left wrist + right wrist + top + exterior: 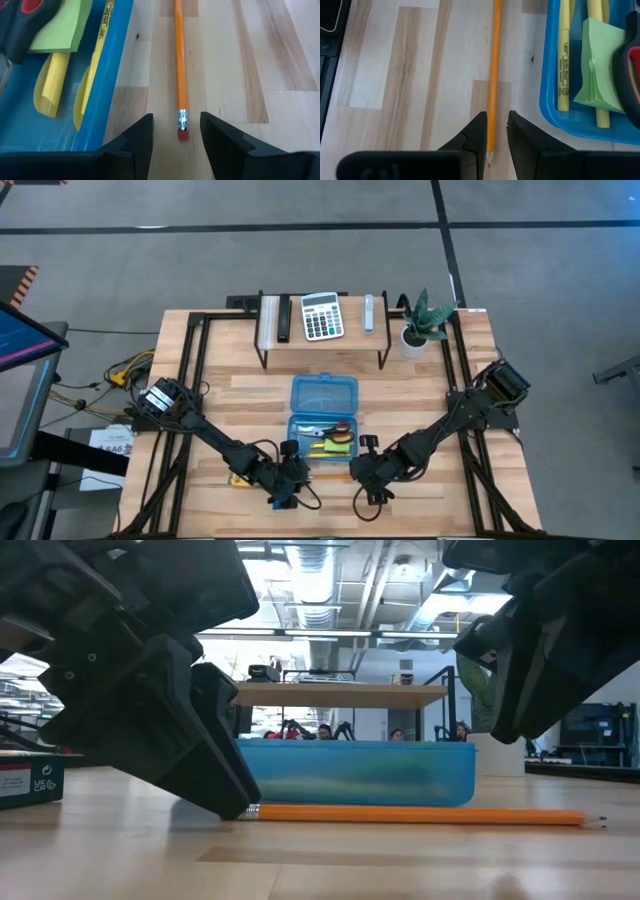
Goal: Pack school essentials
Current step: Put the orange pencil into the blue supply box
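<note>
An orange pencil [179, 60] lies on the table along the near side of the open blue case [323, 412]. My left gripper [176, 122] is open and low at the table, one finger on each side of the pencil's eraser end [182, 131], with a gap on both sides. My right gripper [494, 122] is open and hovers over the pencil's pointed end [490, 155]; the low view shows it raised off the table [540, 650]. In the case lie red-handled scissors [25, 15], green sticky notes [60, 30] and a yellow highlighter [97, 55].
A yellow object [237, 478] lies partly under my left arm, and a box [28, 782] stands at the low view's left edge. At the far side, a raised shelf [320, 340] carries a grey calculator [322, 316]. A potted plant [425, 323] stands to its right.
</note>
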